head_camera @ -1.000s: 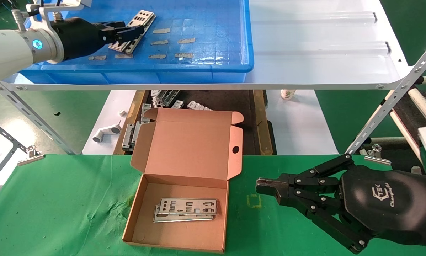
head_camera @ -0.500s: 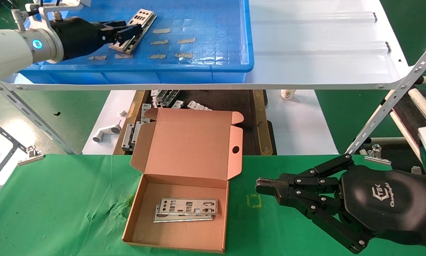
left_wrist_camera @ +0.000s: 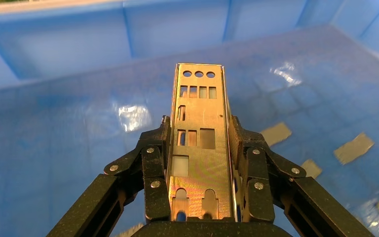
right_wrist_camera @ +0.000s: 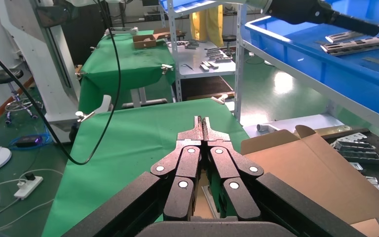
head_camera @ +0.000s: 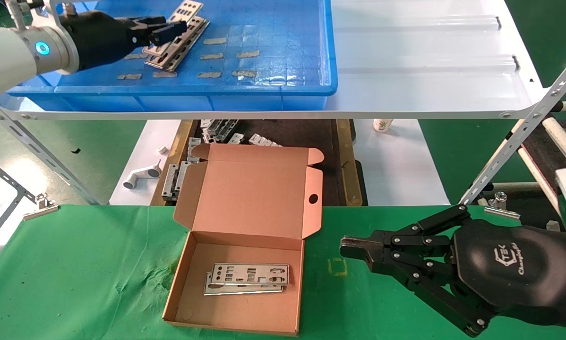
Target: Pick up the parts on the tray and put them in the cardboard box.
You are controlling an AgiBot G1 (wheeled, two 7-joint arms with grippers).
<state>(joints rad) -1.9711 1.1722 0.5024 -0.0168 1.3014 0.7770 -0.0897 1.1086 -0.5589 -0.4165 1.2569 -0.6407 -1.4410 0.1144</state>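
Observation:
My left gripper [head_camera: 169,29] is over the left part of the blue tray [head_camera: 283,56]. It is shut on one silver punched plate [head_camera: 188,8] and holds it by its long edges, raised above the tray floor. The left wrist view shows that plate [left_wrist_camera: 199,143] clamped between the two fingers [left_wrist_camera: 156,163] over the tray [left_wrist_camera: 79,148]. More plates [head_camera: 181,45] lie stacked in the tray under it. The open cardboard box [head_camera: 250,198] sits on the green table with two plates [head_camera: 247,278] inside. My right gripper [head_camera: 354,249] is shut and empty, parked to the right of the box, fingertips together [right_wrist_camera: 203,123].
A white ribbed sheet [head_camera: 429,61] lies beside the tray on the shelf. A slanted metal strut [head_camera: 524,132] stands at the right. Grey brackets [head_camera: 174,179] lie on the lower level behind the box. Green cloth [head_camera: 75,274] covers the table.
My left gripper has risen and moved away from the stack with one plate in its grip. The stack below shows more. The right arm has not moved.

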